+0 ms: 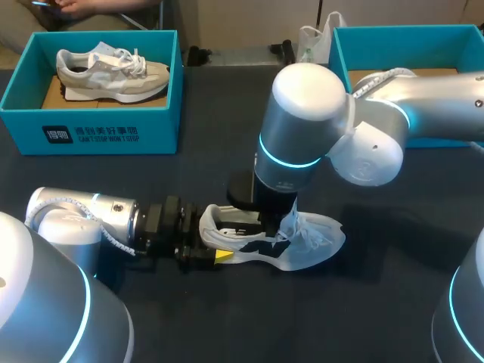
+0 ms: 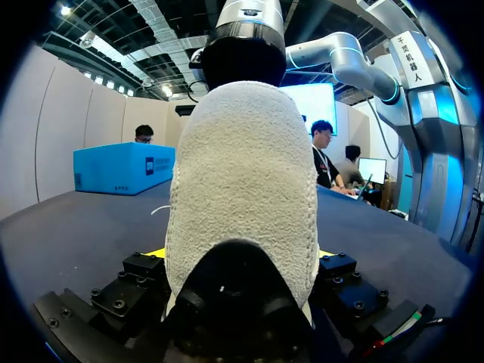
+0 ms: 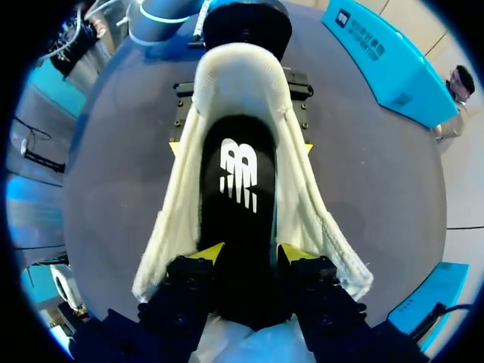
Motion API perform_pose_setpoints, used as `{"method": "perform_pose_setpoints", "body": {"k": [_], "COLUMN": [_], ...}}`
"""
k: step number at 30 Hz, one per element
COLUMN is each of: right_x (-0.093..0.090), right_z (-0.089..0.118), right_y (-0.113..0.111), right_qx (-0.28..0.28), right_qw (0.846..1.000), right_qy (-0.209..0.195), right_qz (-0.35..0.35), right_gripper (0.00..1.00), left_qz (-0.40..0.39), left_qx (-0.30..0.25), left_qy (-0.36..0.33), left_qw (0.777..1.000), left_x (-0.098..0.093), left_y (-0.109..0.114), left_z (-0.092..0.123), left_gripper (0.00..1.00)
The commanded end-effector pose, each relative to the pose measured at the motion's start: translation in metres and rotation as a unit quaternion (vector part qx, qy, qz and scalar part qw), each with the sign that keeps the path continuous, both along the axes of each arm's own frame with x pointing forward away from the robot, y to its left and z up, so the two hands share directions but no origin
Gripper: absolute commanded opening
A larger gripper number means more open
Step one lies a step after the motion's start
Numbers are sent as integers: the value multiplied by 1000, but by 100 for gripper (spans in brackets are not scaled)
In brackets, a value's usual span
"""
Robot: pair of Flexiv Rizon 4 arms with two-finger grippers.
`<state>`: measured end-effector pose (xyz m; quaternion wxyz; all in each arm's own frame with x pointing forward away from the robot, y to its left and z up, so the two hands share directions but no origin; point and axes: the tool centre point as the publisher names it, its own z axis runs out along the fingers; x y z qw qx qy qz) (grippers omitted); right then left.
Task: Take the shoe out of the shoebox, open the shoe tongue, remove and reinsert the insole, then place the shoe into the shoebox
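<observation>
A white shoe (image 1: 310,242) lies on the dark table, toe pointing right, its tongue and laces folded out toward the toe. My left gripper (image 1: 215,253) has the heel (image 2: 242,189) between its two fingers, which press it from both sides; its fingers (image 3: 179,113) flank the heel in the right wrist view. My right gripper (image 1: 274,231) comes down from above into the shoe's mouth. Its yellow tips (image 3: 208,252) stand apart over the black insole (image 3: 238,174), which lies flat inside the shoe (image 3: 299,204).
A teal shoebox (image 1: 91,132) at the back left holds another pale shoe (image 1: 113,76). A second teal box (image 1: 408,38) stands at the back right, with a white plastic bag (image 1: 314,41) beside it.
</observation>
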<state>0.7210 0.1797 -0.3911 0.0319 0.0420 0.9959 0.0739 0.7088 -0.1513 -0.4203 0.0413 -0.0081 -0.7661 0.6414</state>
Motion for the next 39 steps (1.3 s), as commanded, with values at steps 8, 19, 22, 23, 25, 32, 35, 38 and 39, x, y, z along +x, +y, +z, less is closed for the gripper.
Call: {"method": "perform_pose_setpoints", "body": {"k": [8,19,22,23,25,32,35,38,39], "right_x": [-3,-31,-34,-34,-34,-29,-27,-26,-25], "right_z": [-32,-39,-39,-39,-39,-17,-6,4,6], "right_y": [10,8,7,6,6,0,-2,-4,-4], "right_qx": [-26,-35,-32,-31,-31,17,27,38,40], "right_qw": [998,995,994,994,994,995,996,996,996], "right_qy": [56,92,97,100,104,93,88,81,79], "right_qz": [-9,-25,-28,-28,-26,-20,-12,-9,-7], "right_gripper": [43,29,20,10,0,0,0,0,0], "left_qz": [1,1,1,1,1,1,1,1,1], "left_qx": [0,0,0,0,0,0,0,0,0], "left_qy": [0,0,0,0,0,0,0,0,0], "left_qw": [1000,1000,1000,1000,1000,1000,1000,1000,1000], "left_x": [1,1,1,1,1,1,1,1,1], "left_y": [-1,-1,-1,-1,-1,-1,-1,-1,-1], "left_z": [0,0,0,0,0,0,0,0,0], "left_gripper": [0,0,0,0,0,0,0,0,0]}}
